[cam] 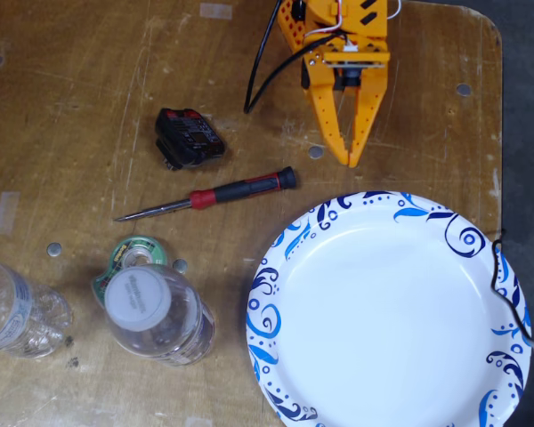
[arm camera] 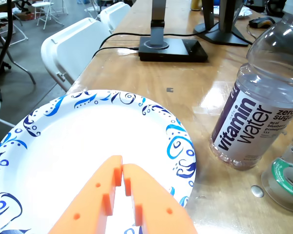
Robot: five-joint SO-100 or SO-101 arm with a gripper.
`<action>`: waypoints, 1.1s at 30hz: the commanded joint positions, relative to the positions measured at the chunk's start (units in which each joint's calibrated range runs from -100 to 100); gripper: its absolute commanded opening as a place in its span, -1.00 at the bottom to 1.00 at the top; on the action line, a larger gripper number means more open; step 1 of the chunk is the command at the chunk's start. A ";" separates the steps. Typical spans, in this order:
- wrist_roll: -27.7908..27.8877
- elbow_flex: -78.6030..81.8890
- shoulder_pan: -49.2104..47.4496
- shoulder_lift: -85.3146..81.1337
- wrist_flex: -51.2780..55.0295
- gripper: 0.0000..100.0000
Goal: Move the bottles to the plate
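Orange end effector [cam: 349, 160] closed, empty — bottles [cam: 156, 313] apparently off plate [cam: 383, 311].

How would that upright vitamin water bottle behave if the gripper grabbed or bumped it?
The vitamin water bottle stands tall on a narrow base, so a high push would probably tip it. It looks mostly empty, so likely light. Its smooth clear plastic may flex and slip under the gripper.

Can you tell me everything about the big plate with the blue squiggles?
The plate is big, round and white, and looks like paper, with blue swirls and dots all around its rim. It lies flat on the brown wooden table, partly cut off by the picture's edge in both views. Nothing sits on it: both bottles stand off to its side. In the wrist view the orange gripper hangs above it, fingers together; the fixed view shows it beside the rim.
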 commanded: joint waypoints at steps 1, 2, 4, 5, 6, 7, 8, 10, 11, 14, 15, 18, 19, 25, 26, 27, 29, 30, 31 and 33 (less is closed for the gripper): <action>0.01 0.54 3.62 -0.58 -1.48 -0.97; -0.04 0.27 4.49 -0.58 -1.56 -0.97; -0.20 -0.63 5.13 -0.58 -1.65 -0.97; -0.25 -1.35 5.35 -0.58 -1.65 -0.97; -0.30 -2.26 5.56 -0.58 -1.04 -0.97; -0.30 -3.07 5.46 -0.58 -0.78 -0.97; -0.36 -3.52 5.13 -0.58 -0.78 -0.97; -0.41 -4.87 4.81 -0.58 -0.96 -0.97; -0.41 -5.59 4.70 -0.58 -0.87 -0.97; -0.41 -7.21 4.92 -0.58 -1.04 -0.97; -0.41 -7.57 5.02 -0.58 -1.30 -0.97; -0.41 -8.11 5.46 -0.58 -1.48 -0.97; -0.41 -8.29 5.78 -0.58 -0.96 -0.97; -0.20 -11.35 9.66 -0.58 -0.69 -0.98; 0.06 -12.71 10.31 -0.58 -0.61 -0.98; 0.06 -13.88 11.06 -0.58 -0.61 -0.98; 0.06 -15.68 12.14 -0.58 -0.61 -0.98; 0.06 -16.22 12.68 -0.58 -0.61 -0.98; 0.06 -16.58 13.65 -0.58 -0.69 -0.98; 0.22 -16.76 15.27 -0.58 -1.30 -0.98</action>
